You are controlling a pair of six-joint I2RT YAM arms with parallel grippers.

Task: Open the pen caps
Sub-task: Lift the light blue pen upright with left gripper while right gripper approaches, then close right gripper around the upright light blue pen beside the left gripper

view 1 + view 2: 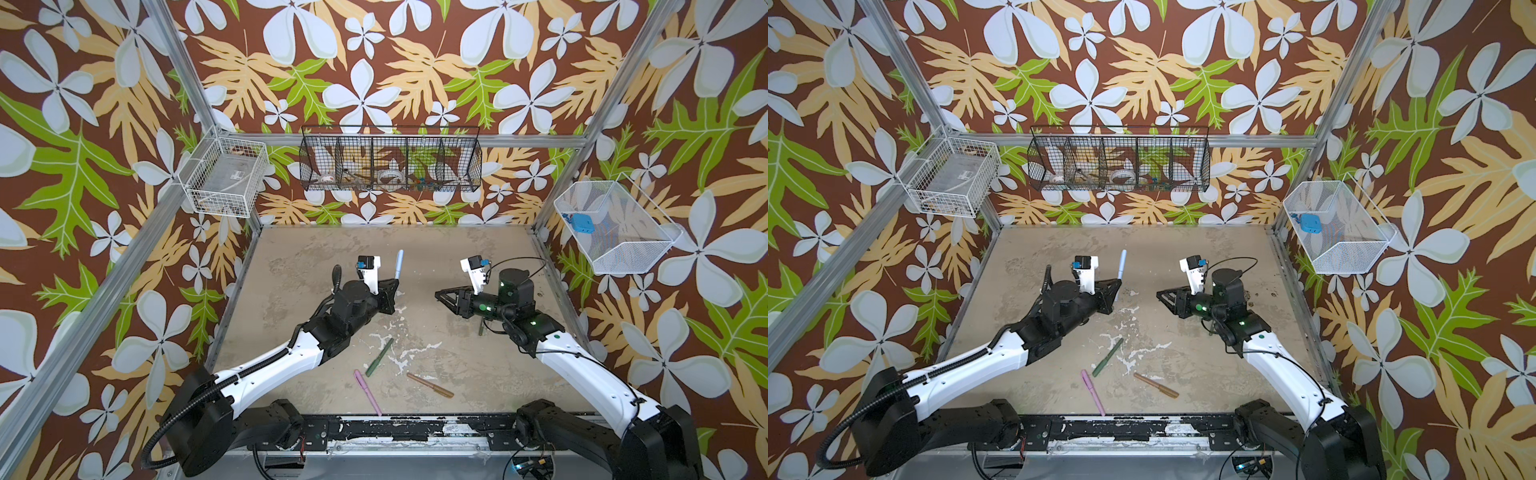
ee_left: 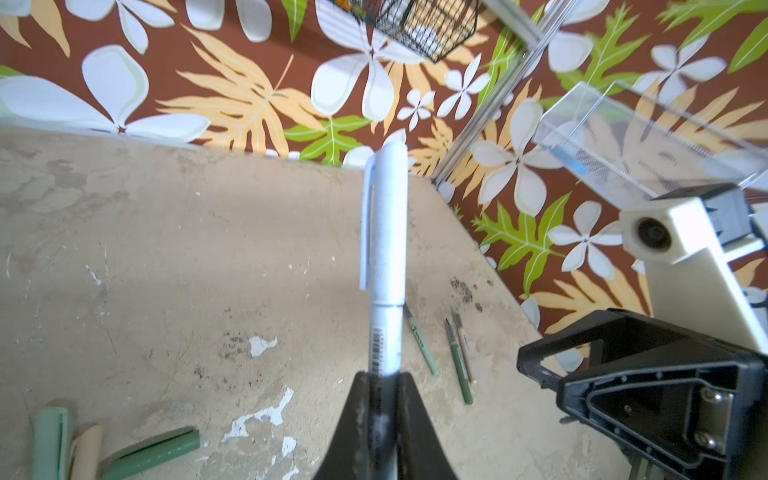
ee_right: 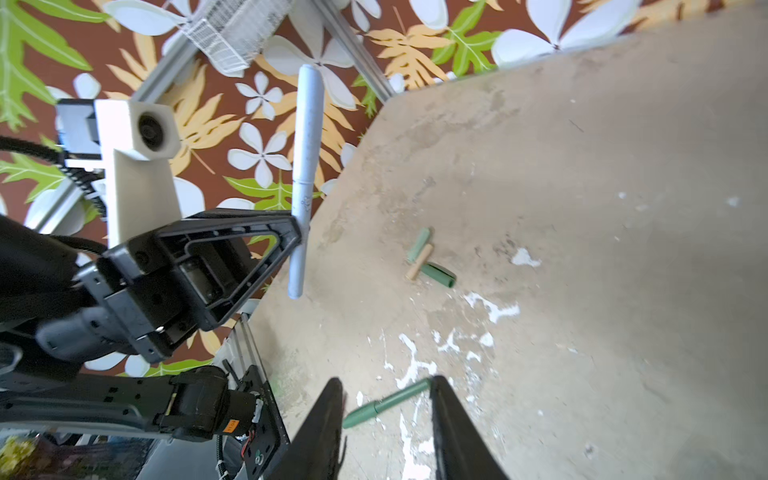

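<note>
The left gripper (image 1: 395,286) is clamped tight on the barrel of the light blue pen (image 1: 399,264), its two black fingers (image 2: 361,411) pressed against either side of it. The pen stands out past the fingertips, tilted up off the table (image 1: 311,257). The light blue cap (image 2: 388,224) is still seated on the far end, clip and all, well clear of the fingers. A short tail of the barrel (image 3: 296,274) pokes out on the other side of the grip.

Facing it, the right gripper (image 1: 438,295) hangs apart from the pen with a clear gap between the two tool tips. Its jaws stand partly spread with nothing between them; the right wrist view shows only tabletop in the gap, with the green pen (image 3: 386,403) lying far below.

Close under the left gripper three loose caps lie on the table. A pale green cap (image 3: 419,244) and a beige cap (image 3: 419,262) touch side by side, and a darker green cap (image 3: 439,276) lies just beside them at an angle. Over on the right gripper's side lie three bare pen bodies (image 2: 459,361), near one another.

Nearer the table's front edge than both grippers, between the two arms, both top views show the green pen, a pink pen (image 1: 368,392) and a brown pen (image 1: 430,384) flat on the table. Each looks to carry its cap.
</note>
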